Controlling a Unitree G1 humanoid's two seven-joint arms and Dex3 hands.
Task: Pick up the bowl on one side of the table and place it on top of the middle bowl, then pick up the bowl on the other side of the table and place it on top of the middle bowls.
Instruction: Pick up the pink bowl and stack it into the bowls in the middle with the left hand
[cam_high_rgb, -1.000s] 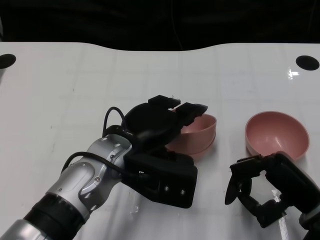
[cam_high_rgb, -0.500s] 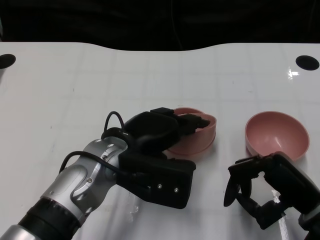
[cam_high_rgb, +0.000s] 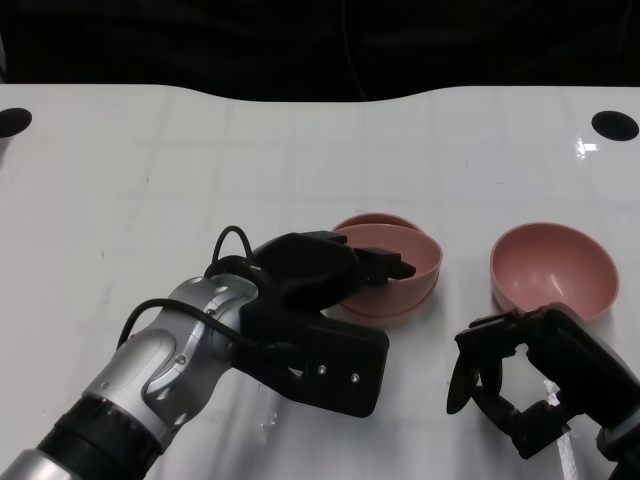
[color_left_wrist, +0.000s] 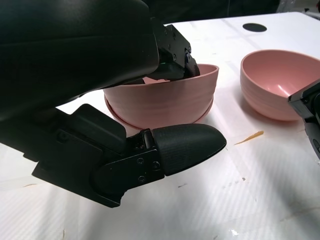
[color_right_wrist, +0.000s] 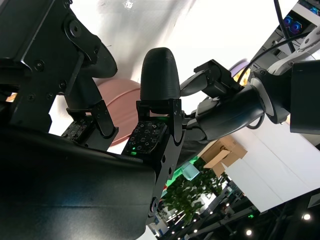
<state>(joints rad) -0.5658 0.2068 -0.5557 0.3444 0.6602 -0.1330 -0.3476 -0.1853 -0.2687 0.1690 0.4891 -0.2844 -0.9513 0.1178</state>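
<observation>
The robot's left hand (cam_high_rgb: 320, 275), black and bulky at the end of a silver forearm (cam_high_rgb: 150, 375), sat in the lower centre of the head view. It straddled a pink bowl's near rim without gripping it: upper fingers (color_left_wrist: 172, 47) hooked over and into the bowl, while a broad rounded finger (color_left_wrist: 187, 145) lay just outside the bowl's wall, low by the table. That upper bowl sat nested, slightly tilted, in a second pink bowl (color_left_wrist: 120, 112) whose rim showed beneath it, the pair at the middle of the white table (cam_high_rgb: 200, 170).

The right hand (cam_high_rgb: 520, 385) was at the lower right of the head view, fingers curled close together with nothing between them, hovering near the table. Just above it in the picture, apart from it, stood a third pink bowl (cam_high_rgb: 552, 268), upright and alone on the right side. Two dark round spots (cam_high_rgb: 614, 125) marked the table's far corners.
</observation>
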